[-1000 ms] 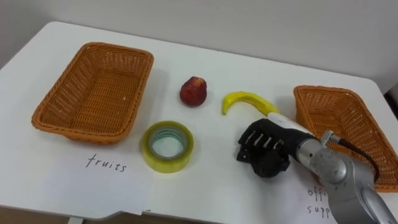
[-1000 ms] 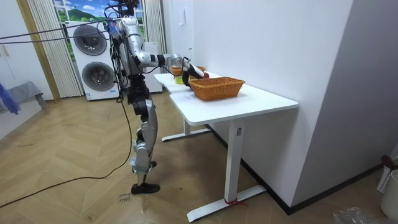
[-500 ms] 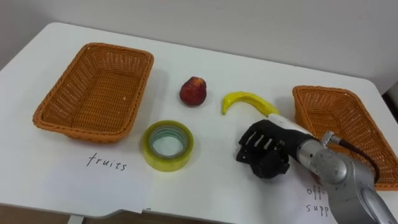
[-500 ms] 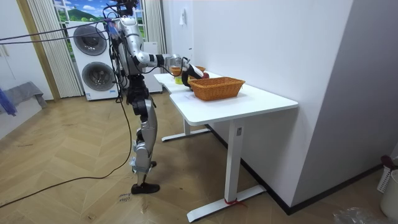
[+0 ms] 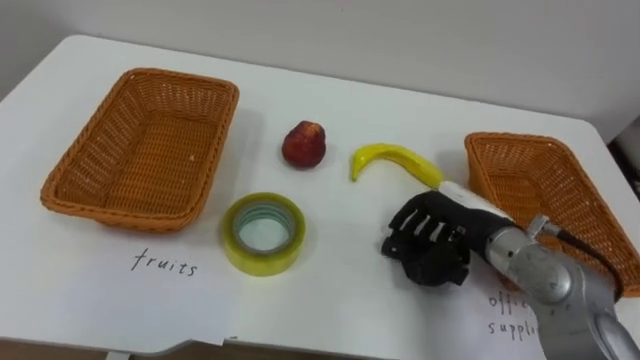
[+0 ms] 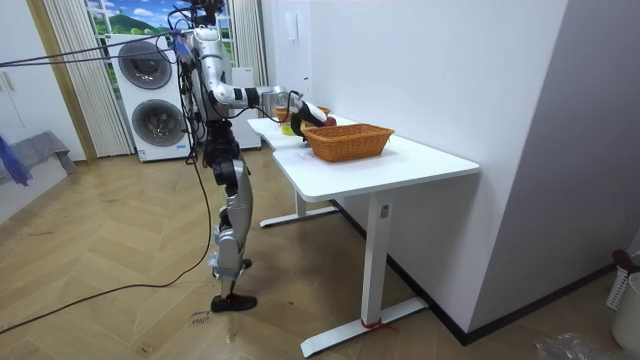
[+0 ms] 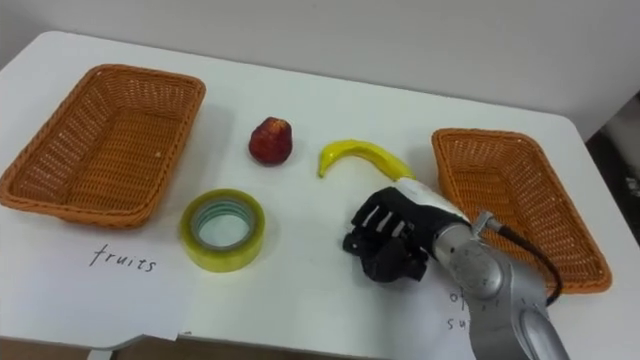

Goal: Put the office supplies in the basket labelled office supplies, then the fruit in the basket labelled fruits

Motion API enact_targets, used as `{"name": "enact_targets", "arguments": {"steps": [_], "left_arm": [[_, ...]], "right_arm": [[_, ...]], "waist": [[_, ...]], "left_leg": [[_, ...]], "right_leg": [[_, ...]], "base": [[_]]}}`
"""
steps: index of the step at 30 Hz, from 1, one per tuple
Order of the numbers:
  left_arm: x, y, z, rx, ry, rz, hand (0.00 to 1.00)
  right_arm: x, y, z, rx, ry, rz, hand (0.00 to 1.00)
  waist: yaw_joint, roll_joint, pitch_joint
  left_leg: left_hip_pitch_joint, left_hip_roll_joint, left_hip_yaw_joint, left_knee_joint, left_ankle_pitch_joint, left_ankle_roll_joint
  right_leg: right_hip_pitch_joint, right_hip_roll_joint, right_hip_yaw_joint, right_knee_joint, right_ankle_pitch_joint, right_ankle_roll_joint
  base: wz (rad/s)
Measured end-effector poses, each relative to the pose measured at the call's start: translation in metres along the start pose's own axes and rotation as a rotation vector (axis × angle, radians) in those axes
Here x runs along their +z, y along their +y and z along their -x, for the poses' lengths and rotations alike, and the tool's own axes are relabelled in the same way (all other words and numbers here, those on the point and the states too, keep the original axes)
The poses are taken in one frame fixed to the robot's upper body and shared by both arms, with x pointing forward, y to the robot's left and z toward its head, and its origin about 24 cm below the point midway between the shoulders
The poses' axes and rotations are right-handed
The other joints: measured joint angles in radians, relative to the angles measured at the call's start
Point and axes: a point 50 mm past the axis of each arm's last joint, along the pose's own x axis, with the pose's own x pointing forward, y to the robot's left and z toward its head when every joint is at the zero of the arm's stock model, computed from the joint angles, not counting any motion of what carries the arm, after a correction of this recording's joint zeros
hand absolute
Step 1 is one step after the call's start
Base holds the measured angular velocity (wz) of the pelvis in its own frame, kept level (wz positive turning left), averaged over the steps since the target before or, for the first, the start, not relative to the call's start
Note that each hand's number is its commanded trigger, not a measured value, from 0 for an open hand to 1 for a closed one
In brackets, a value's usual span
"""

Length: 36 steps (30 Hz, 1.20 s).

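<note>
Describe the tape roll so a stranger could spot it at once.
On the white table, look beside the near right corner of the left basket. The tape roll lies flat: a yellowish hollow ring, unlike the red fruit and banana.

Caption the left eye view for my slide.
Curled right robot hand by the yellow banana; red fruit, yellow tape roll lie between empty orange wicker baskets.

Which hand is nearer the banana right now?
Right. The right hand is close beside the banana's right end, on the robot's side of it.

Home laundry room — stacked washing machines (image 6: pixel 149 92)
</note>
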Motion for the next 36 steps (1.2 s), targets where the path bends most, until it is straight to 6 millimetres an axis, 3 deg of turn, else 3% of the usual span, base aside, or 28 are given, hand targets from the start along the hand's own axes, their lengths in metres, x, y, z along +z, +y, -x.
{"name": "enact_targets", "arguments": {"steps": [7,21,31,36], "left_arm": [[-0.004,0.000,0.001,0.002,0.001,-0.001,0.00],[-0.011,0.001,0.004,0.038,-0.006,0.000,0.00],[-0.014,-0.005,0.007,0.048,0.008,0.021,0.00],[-0.019,-0.008,0.008,0.050,0.023,0.035,0.00]], "right_arm": [[-0.001,-0.029,0.012,-0.206,-0.036,-0.028,1.00],[0.008,-0.042,0.017,-0.391,-0.131,-0.102,1.00],[0.004,-0.065,0.032,-0.633,-0.201,-0.240,1.00],[0.001,-0.073,0.038,-0.745,-0.218,-0.272,1.00]], "waist": [[-0.020,0.011,-0.0042],[-0.036,0.028,-0.0056],[-0.038,0.023,-0.0105],[-0.041,0.019,-0.0085]], "left_leg": [[-0.009,0.000,0.003,0.004,0.000,0.000],[0.003,0.001,0.011,0.001,0.001,0.001],[0.004,0.001,0.011,-0.005,0.001,0.000],[0.004,0.001,0.011,-0.005,0.001,0.000]], "right_leg": [[-0.004,0.000,0.009,0.000,0.000,0.000],[-0.001,0.002,0.021,0.003,0.000,0.000],[-0.001,0.002,0.015,0.003,0.000,0.000],[-0.001,0.002,0.013,0.001,0.000,0.000]], "base": [[-0.01],[-0.01],[0.00],[0.00]]}}
